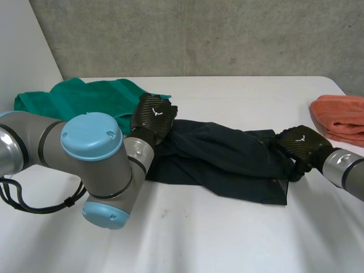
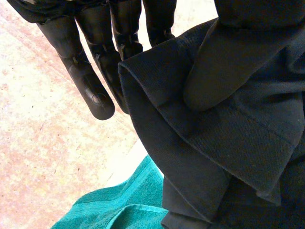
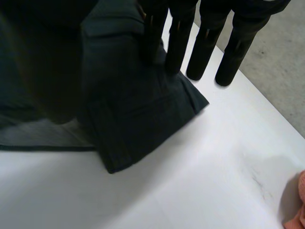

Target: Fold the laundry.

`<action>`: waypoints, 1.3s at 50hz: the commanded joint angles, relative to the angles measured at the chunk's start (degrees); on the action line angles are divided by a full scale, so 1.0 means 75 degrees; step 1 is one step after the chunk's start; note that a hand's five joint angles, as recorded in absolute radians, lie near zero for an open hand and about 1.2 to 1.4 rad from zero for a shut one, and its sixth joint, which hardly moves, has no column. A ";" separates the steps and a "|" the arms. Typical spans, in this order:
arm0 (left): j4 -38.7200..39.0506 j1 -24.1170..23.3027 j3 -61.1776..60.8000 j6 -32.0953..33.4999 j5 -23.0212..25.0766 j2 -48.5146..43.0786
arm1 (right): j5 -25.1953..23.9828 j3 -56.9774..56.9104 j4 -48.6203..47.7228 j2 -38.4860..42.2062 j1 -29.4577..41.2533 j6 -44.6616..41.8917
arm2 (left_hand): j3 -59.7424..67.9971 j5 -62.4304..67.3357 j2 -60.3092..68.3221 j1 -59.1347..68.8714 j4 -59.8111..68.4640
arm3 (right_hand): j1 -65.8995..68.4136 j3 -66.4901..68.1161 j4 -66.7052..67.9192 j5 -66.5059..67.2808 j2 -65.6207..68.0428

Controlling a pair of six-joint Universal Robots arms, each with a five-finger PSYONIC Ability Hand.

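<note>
**A:** Centre stage is the dark navy fabric garment (image 1: pixel 222 153), stretched crumpled across the middle of the white table (image 1: pixel 199 233), one end to the left, the other to the right.

**B:** And there's a hand on each end! The left hand (image 1: pixel 152 116) has the left end. Its wrist view shows a hemmed edge of the garment (image 2: pixel 228 143) nipped between the thumb on top and straight fingers (image 2: pixel 88 83) behind.

**A:** Over at the right end, the right hand (image 1: pixel 301 145) grasps a corner. In its wrist view the cloth (image 3: pixel 138 109) sits between the thumb and the fingers (image 3: pixel 228 52), two of which reach past the edge. That corner hangs just above the tabletop.

**B:** Further out, a rumpled teal-green cloth (image 1: pixel 85 96) lies at the far left, just behind the left hand and touching the garment's end.

**A:** Well apart at the right edge sits a folded salmon-orange towel (image 1: pixel 341 116).
</note>
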 commanded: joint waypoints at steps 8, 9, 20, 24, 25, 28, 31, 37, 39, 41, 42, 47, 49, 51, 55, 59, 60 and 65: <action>-0.0009 -0.0032 0.0464 -0.0600 -0.0023 0.1208 | 0.1134 -0.0951 -0.0920 -0.0091 0.0529 0.1181 | 0.1562 0.1929 0.1527 0.1823 0.1520 | 0.6215 0.6267 0.6241 0.6213 0.6331; -0.0009 -0.0032 0.0534 -0.0611 -0.0023 0.1384 | 0.1123 -0.0963 -0.0850 -0.0360 0.0529 0.1227 | 0.1562 0.1929 0.1527 0.1823 0.1520 | 0.6215 0.6267 0.6241 0.6213 0.6331; -0.0243 -0.0254 0.1050 -0.0611 -0.0035 0.3283 | 0.1064 -0.1899 0.0673 -0.3302 0.0424 0.1884 | 0.1562 0.1929 0.1527 0.1823 0.1520 | 0.6215 0.6267 0.6241 0.6213 0.6331; -0.0419 -0.0501 0.1272 -0.0623 -0.0070 0.3962 | 0.1064 -0.2673 0.1400 -0.4181 0.0447 0.1919 | 0.1562 0.1929 0.1527 0.1823 0.1520 | 0.6215 0.6267 0.6241 0.6213 0.6331; -0.0431 -0.0524 0.1308 -0.0611 -0.0081 0.4103 | 0.1064 -0.2813 0.1517 -0.4322 0.0447 0.1919 | 0.1562 0.1929 0.1527 0.1823 0.1520 | 0.6215 0.6267 0.6241 0.6213 0.6331; -0.0477 -0.0536 0.1553 -0.0611 -0.0093 0.4619 | 0.1122 -0.3317 0.1893 -0.4557 0.0459 0.1919 | 0.1562 0.1929 0.1527 0.1823 0.1520 | 0.6215 0.6267 0.6241 0.6213 0.6331; -0.0501 -0.0466 0.1799 -0.0611 -0.0082 0.4807 | 0.1134 -0.3693 0.2069 -0.4616 0.0412 0.1931 | 0.1562 0.1929 0.1527 0.1823 0.1520 | 0.6215 0.6267 0.6241 0.6213 0.6331; -0.0676 -0.0361 0.2256 -0.0600 -0.0023 0.4211 | 0.1146 -0.3986 0.2139 -0.4289 0.0318 0.1989 | 0.1562 0.1929 0.1527 0.1823 0.1520 | 0.6215 0.6267 0.6241 0.6213 0.6331; -0.0770 -0.0232 0.2444 -0.0600 0.0000 0.3637 | 0.1169 -0.4080 0.2139 -0.3751 0.0330 0.2106 | 0.1562 0.1929 0.1527 0.1823 0.1520 | 0.6215 0.6267 0.6241 0.6213 0.6331; -0.0782 -0.0103 0.2561 -0.0588 0.0024 0.3239 | 0.1181 -0.4208 0.2139 -0.3155 0.0353 0.2270 | 0.1562 0.1929 0.1527 0.1823 0.1520 | 0.6215 0.6267 0.6241 0.6213 0.6331; -0.0771 0.0095 0.2701 -0.0588 0.0082 0.2854 | 0.1204 -0.4244 0.2128 -0.2931 0.0377 0.2306 | 0.1562 0.1929 0.1527 0.1823 0.1520 | 0.6215 0.6267 0.6241 0.6213 0.6331; -0.0736 0.0811 0.3439 -0.0588 0.0632 0.1330 | 0.1929 -0.4794 0.1917 -0.1420 0.0856 0.2294 | 0.1562 0.1929 0.1527 0.1823 0.1520 | 0.6215 0.6267 0.6241 0.6213 0.6331; -0.0701 0.0893 0.3814 -0.0599 0.0867 0.0756 | 0.2583 -0.5249 0.1475 -0.0579 0.1230 0.2259 | 0.1562 0.1929 0.1527 0.1823 0.1520 | 0.6215 0.6267 0.6241 0.6213 0.6331; -0.0584 0.0987 0.4540 -0.0600 0.1125 -0.0193 | 0.3007 -0.5485 0.0959 -0.0072 0.1372 0.2212 | 0.1562 0.1929 0.1527 0.1823 0.1520 | 0.6215 0.6267 0.6241 0.6213 0.6331; -0.0349 0.1175 0.5946 -0.0600 0.1184 -0.1648 | 0.3676 -0.5721 -0.0810 0.0948 0.1537 0.2154 | 0.1562 0.1929 0.1527 0.1823 0.1520 | 0.6215 0.6267 0.6241 0.6213 0.6331; 0.0189 0.1280 0.6558 -0.0670 0.1219 -0.2388 | 0.3794 -0.5802 -0.2276 0.1757 0.1560 0.2142 | -0.7771 -0.7404 -0.7806 -0.7510 -0.7813 | -0.3118 -0.3066 -0.3092 -0.3121 -0.3002; 0.0295 0.1292 0.6558 -0.0705 0.1219 -0.2400 | 0.3818 -0.5826 -0.2418 0.1875 0.1584 0.2119 | -0.7771 -0.7404 -0.7806 -0.7510 -0.7813 | -0.3118 -0.3066 -0.3092 -0.3121 -0.3002; 0.0507 0.1222 0.5870 -0.1067 0.1161 -0.2121 | 0.3900 -0.5640 -0.2046 0.1678 0.1654 0.2013 | -0.7771 -0.7404 -0.7806 -0.7510 -0.7813 | -0.3118 -0.3066 -0.3092 -0.3121 -0.3002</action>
